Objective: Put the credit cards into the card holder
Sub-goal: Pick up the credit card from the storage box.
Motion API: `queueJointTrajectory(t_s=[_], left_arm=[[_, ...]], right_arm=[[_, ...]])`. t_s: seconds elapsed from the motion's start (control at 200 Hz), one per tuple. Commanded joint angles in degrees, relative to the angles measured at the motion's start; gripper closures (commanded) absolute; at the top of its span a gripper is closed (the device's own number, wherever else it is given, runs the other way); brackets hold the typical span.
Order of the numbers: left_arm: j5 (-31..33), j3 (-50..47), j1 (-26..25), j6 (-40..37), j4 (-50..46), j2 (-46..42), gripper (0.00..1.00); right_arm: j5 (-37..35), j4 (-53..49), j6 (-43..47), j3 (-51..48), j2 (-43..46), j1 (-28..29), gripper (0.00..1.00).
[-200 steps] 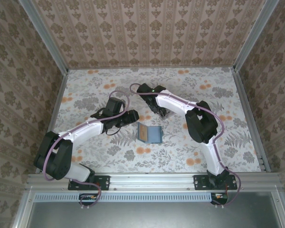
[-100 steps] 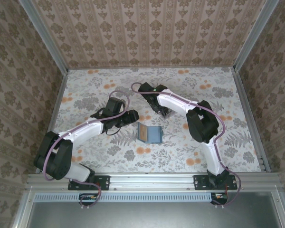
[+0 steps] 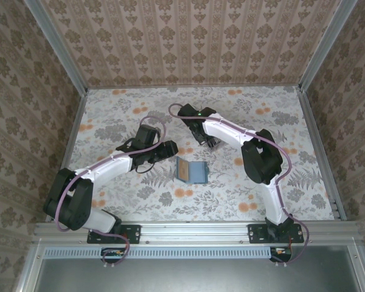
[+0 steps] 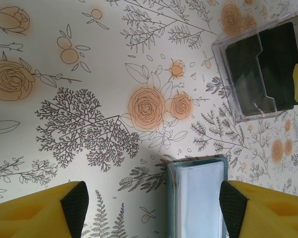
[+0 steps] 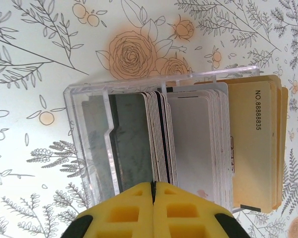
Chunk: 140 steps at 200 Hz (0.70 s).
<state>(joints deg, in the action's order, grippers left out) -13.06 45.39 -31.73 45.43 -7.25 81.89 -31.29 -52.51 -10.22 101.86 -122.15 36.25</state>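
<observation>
Credit cards [image 5: 188,144] are all standing on edge, packed in a clear plastic box [image 5: 89,139] on the floral tablecloth [image 3: 109,121]. It's mostly white and grey ones in the middle of the stack, and a tan card [image 5: 258,144] on the right end has a number printed along it. The left part of the box has dark green cards behind a clear divider

The right gripper [image 5: 153,191] is parked right over that stack with its yellow pads pressed together, the seam lined up with the card edges near the middle. Can't tell from the wrist cam if a card is actually pinched between the pads or not

The card holder [image 3: 191,173] is a teal wallet lying open on the cloth near the box, a bit closer to the arm bases, with the lighter blue-grey inside facing up. The left gripper [image 3: 168,148] is just to its left in the overhead view. On its own wrist cam the jaws are spread wide with the wallet sitting between them, not touching either finger
</observation>
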Motion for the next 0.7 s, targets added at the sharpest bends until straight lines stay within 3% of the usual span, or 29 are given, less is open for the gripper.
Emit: queueJointTrajectory(t_s=[0.0, 0.695], left_arm=[[-0.1, 0.4, 0.4, 0.4, -0.3, 0.6, 0.26], [-0.5, 3.0, 0.6, 0.1, -2.2, -2.1, 0.25]], right_arm=[[1.1, -1.9, -0.3, -0.2, 3.2, -0.8, 0.95], [9.9, -4.1, -9.3, -0.2, 10.0, -2.0, 0.98]])
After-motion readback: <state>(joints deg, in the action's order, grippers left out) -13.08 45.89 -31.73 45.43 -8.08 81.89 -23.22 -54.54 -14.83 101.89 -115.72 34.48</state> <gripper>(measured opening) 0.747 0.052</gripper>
